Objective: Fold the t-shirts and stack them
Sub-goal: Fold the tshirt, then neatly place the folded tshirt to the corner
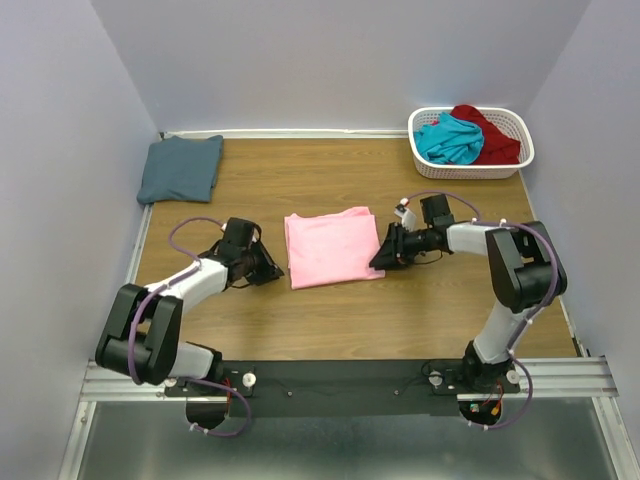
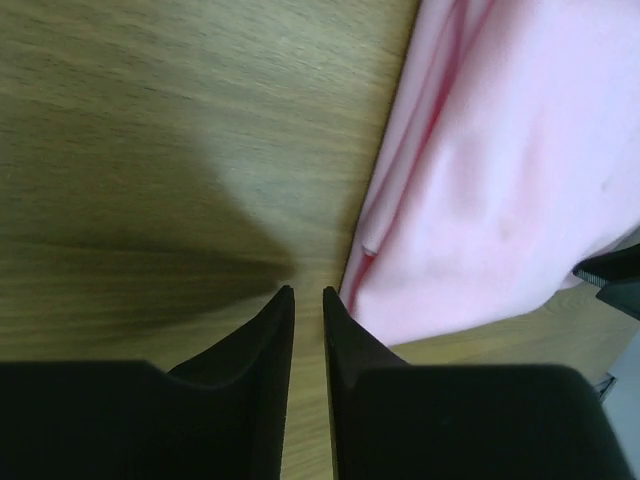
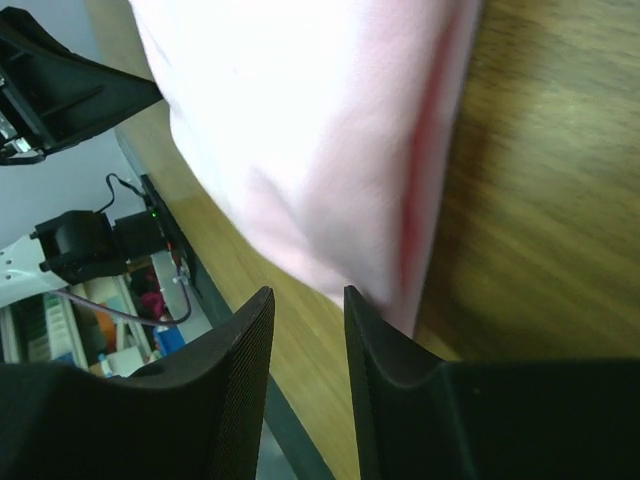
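The light pink t-shirt (image 1: 333, 247) lies folded into a flat rectangle mid-table. My left gripper (image 1: 272, 270) rests low on the table by its near left corner. In the left wrist view the gripper (image 2: 308, 292) has its jaws almost together with nothing between them, and the pink cloth (image 2: 500, 180) lies just to their right. My right gripper (image 1: 378, 258) sits at the shirt's near right corner. In the right wrist view it (image 3: 308, 292) is slightly open and empty, with the pink edge (image 3: 300, 130) just beyond the fingertips. The slate blue-grey t-shirt (image 1: 180, 168) lies folded at the back left.
A white slotted basket (image 1: 470, 172) at the back right holds the teal t-shirt (image 1: 450, 140) and the dark red t-shirt (image 1: 495, 135), both crumpled. Walls close in the table on three sides. Wooden tabletop (image 1: 440, 310) shows in front of the pink shirt.
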